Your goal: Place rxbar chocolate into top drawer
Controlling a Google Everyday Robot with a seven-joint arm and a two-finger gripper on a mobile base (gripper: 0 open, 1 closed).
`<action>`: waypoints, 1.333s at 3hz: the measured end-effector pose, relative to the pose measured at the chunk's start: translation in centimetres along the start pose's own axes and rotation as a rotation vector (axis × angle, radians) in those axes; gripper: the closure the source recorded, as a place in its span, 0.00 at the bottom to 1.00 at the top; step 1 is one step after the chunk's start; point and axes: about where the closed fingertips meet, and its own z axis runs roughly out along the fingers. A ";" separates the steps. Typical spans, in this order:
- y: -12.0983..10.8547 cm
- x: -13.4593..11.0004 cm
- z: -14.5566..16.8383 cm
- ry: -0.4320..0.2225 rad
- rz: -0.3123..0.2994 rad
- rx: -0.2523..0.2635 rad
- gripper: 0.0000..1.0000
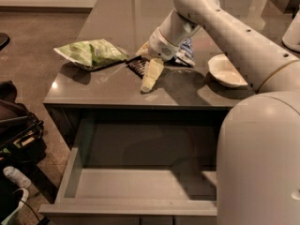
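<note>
The rxbar chocolate (pixel 136 67) lies flat mid-surface (pixel 93 89), the gripper (pixel 150 72) down just beside it; whether that is spread or closed, I cannot tell, nor whether the grasp is made. Next: lift the bar past the front edge into the open top drawer (pixel 70 172).

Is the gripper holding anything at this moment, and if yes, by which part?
It cannot be told. The gripper reaches down to the counter right beside the rxbar chocolate, which lies flat there, partly hidden behind it.
</note>
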 end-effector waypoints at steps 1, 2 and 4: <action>-0.1 -0.5 -0.7 0.000 0.000 0.000 0.65; -0.1 -1.0 -1.4 0.000 0.000 0.000 0.88; -0.2 -1.2 -1.7 0.000 0.000 0.000 1.00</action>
